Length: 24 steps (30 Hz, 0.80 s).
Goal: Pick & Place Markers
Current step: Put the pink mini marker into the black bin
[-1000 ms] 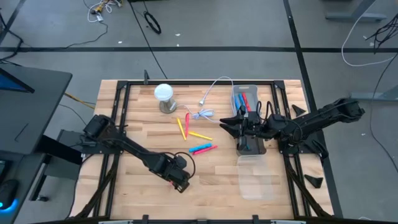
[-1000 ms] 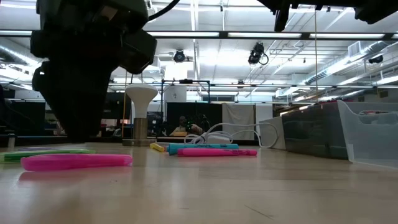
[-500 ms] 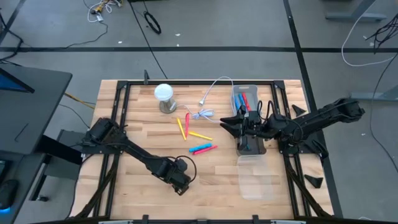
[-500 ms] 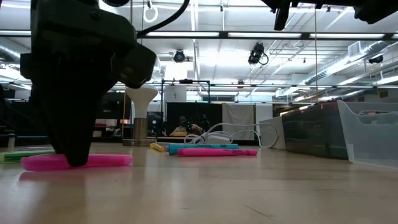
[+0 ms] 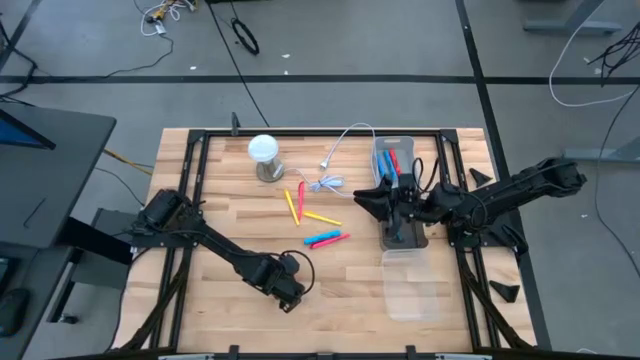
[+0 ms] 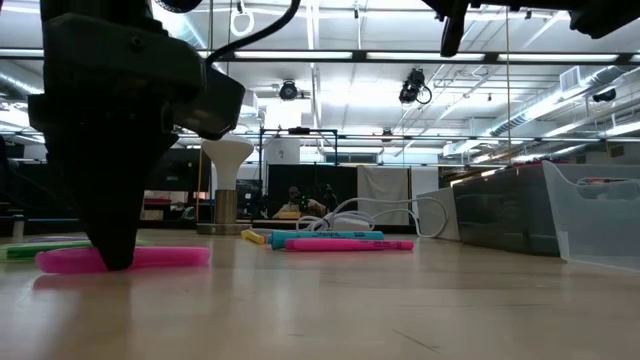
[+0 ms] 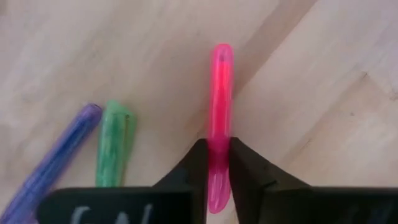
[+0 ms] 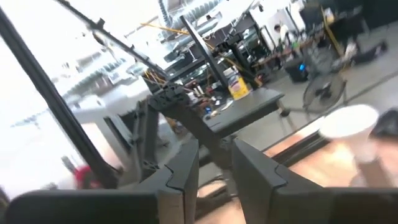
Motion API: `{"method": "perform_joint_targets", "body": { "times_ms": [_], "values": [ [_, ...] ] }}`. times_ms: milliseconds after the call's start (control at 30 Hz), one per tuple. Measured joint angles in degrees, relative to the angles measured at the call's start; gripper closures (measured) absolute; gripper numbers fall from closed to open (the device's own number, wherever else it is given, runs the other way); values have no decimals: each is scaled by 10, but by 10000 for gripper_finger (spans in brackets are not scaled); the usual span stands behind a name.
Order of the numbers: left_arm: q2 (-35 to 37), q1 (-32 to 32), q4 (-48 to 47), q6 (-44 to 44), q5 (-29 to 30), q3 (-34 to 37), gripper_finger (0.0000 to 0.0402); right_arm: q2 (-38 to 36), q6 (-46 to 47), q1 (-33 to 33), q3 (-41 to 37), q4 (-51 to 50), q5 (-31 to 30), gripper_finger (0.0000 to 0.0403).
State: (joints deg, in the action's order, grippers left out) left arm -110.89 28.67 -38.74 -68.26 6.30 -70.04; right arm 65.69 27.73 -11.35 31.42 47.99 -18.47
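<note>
My left gripper (image 7: 217, 155) stands at the table's near middle (image 5: 289, 296), fingers pointing down, shut on a pink marker (image 7: 220, 93). The low view shows that marker (image 6: 160, 258) lying flat under the gripper (image 6: 112, 258). A green marker (image 7: 114, 146) and a purple marker (image 7: 56, 155) lie on the wood just beside it. More markers, yellow, red, blue and pink (image 5: 318, 225), lie at the table's middle. My right gripper (image 8: 215, 163) hovers over the clear bin (image 5: 403, 150), pointing level toward the table's left, its fingers a narrow gap apart with nothing between them. My left gripper pinches the pink marker between its two fingers, about a third of its length from one end (image 7: 219, 127). The fingers come from above, pointing down, and lie across the marker. The marker lies flat on the table along its whole length.
The clear bin holds blue and red markers (image 5: 388, 160). A second clear tray (image 5: 410, 285) lies nearer on the right. A white lamp (image 5: 264, 155) and a white cable (image 5: 338, 165) sit toward the far edge. Bare wood (image 5: 220, 200) lies left of the markers.
My left gripper has come straight down from just above the pink marker until its fingertips reach the table around the marker. The marker has stayed flat on the wood.
</note>
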Motion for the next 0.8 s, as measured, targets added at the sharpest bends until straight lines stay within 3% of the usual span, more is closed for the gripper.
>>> {"method": "perform_joint_targets", "body": {
  "times_ms": [133,367,600,800],
  "values": [
    [0,-1,8,4,2,0,363,0,79,0,0,0,0,303],
    [8,4,-12,8,-13,-13,361,0,139,0,0,-1,1,303],
    [53,-2,-49,54,-14,-76,362,0,136,0,0,0,32,303],
    [85,-16,-91,81,19,-144,362,0,107,0,0,-1,47,303]
  ]
}}
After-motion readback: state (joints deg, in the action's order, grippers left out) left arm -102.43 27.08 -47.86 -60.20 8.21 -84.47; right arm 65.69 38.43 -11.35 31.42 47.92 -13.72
